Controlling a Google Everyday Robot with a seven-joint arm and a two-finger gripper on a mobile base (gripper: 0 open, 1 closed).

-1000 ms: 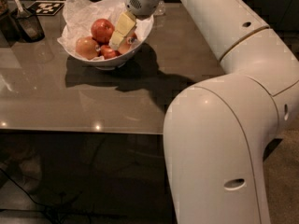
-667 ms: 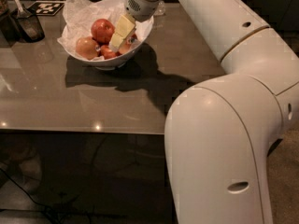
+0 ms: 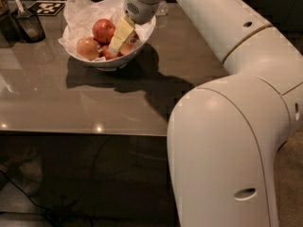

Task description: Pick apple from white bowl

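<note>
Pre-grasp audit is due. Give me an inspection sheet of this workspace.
Surface: glossy grey table, reflective.
Job's things: apple in the paper-lined bowl, left of two redder apples.
Clutter: dark holder with a utensil; printed tag, both at the far left.
Grippers: claw down inside the bowl, right of the apple.
Cables: possibly a cable on the floor under the table.
Surroundings: dark; nothing seen.

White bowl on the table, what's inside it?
Crumpled white paper, a red-orange apple, a deeper red apple and a small dark red one. The tool dips into the white bowl, hiding whatever lies under it.
</note>
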